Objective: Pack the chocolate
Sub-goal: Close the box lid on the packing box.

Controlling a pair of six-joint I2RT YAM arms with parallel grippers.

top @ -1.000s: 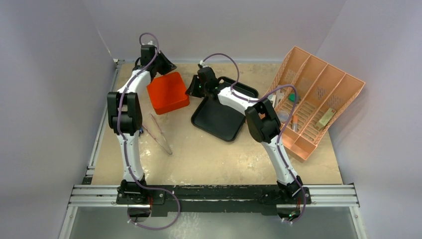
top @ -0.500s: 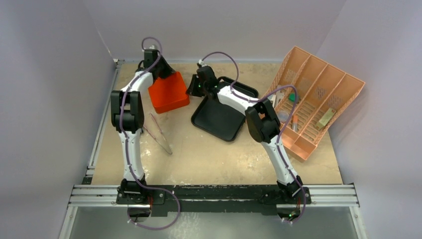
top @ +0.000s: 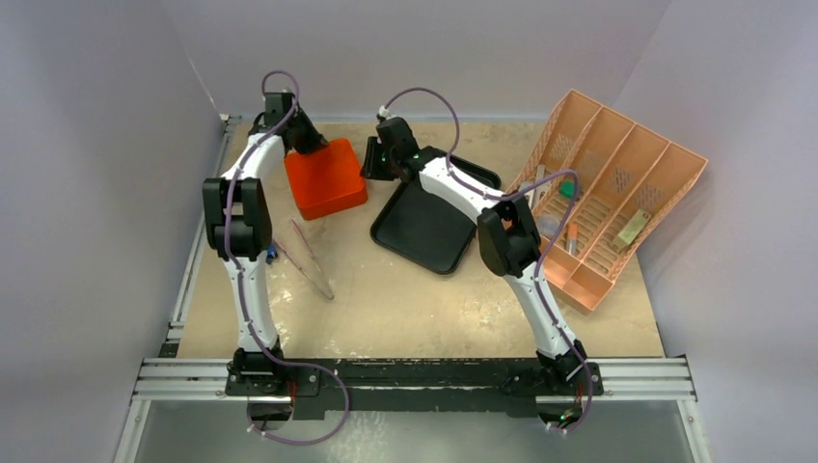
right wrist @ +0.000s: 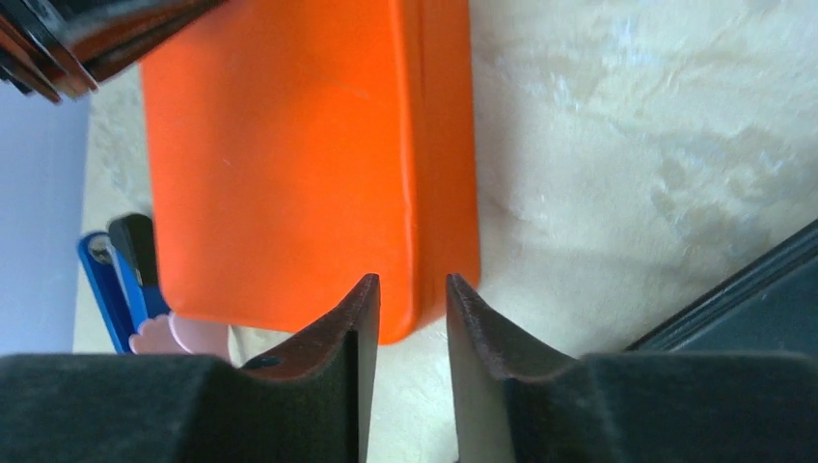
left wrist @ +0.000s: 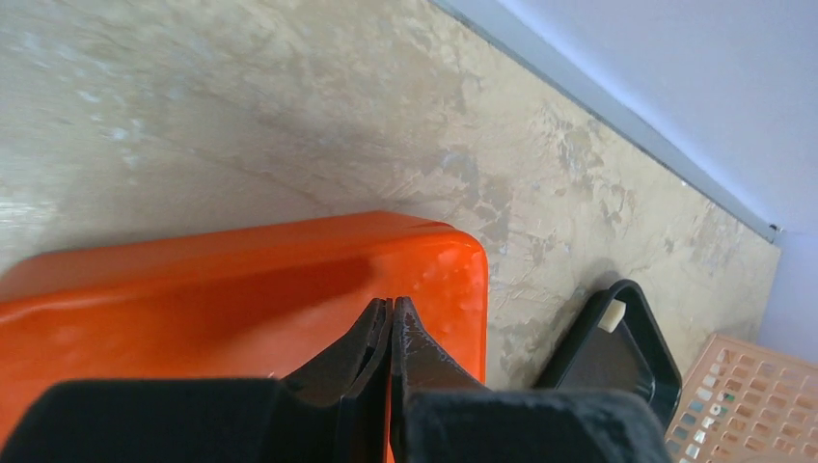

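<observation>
The orange box [top: 326,179] lies at the back left with its smooth top up. My left gripper [left wrist: 391,305] is shut with nothing in it, tips over the box [left wrist: 241,289] near its back edge [top: 311,145]. My right gripper [right wrist: 412,283] stands open just off the box's [right wrist: 309,164] right corner with nothing between the fingers [top: 370,166]. One cream-white piece of chocolate [left wrist: 611,314] lies in the far corner of the black tray [left wrist: 632,371]. Other chocolate is hidden.
The black tray [top: 424,231] lies right of the box, partly under my right arm. A peach compartmented organizer [top: 617,183] with small items leans at the right. Pink tweezers [top: 311,258] lie in front of the box. A blue-and-black tool [right wrist: 116,275] sits at the box's near left.
My left arm has swung a little to the left, its gripper staying at the box's back edge. My right gripper has shifted slightly toward the back, beside the box's right corner.
</observation>
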